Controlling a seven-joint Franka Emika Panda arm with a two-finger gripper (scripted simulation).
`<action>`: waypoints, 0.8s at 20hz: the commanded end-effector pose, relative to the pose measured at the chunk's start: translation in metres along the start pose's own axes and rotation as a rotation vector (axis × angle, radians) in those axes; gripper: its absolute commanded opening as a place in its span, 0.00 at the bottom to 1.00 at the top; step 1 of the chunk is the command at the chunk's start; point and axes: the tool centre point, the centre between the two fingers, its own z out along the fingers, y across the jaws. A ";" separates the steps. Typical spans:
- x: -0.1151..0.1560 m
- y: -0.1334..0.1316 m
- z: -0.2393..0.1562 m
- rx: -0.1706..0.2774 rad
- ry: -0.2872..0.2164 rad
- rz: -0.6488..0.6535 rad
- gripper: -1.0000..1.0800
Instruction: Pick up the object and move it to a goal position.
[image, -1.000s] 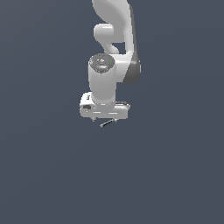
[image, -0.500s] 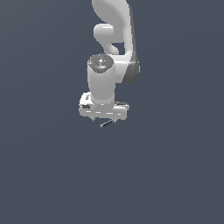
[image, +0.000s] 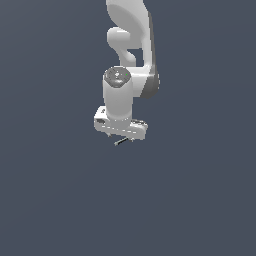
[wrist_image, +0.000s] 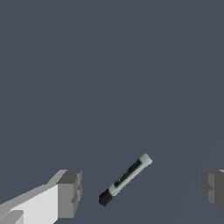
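Exterior and wrist views of a single simulated arm over a plain dark grey-blue ground. The white arm descends from the upper edge of the exterior view, bends at a rounded elbow, and ends in a vertical wrist cylinder with a grey cap, below which sits the broad white hand block. The gripper points downward from that block; in the wrist view its two grey fingers stand wide apart at opposite sides of the picture, with nothing clasped between them. The object, a slim grey marker-like stick with a black tip and a dark stripe along its barrel, lies between the two fingers, touching neither, and somewhat nearer the finger that carries the white link. Its long axis runs obliquely to the line joining the fingers, black tip toward the nearer finger. In the exterior view the object appears as a small tilted sliver directly beneath the hand block, between the finger stubs; contact with the ground cannot be judged.
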 end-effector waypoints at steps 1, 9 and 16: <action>-0.005 -0.001 0.007 0.004 0.000 0.058 0.96; -0.025 -0.003 0.033 0.015 -0.001 0.284 0.96; -0.044 -0.002 0.055 0.020 -0.001 0.487 0.96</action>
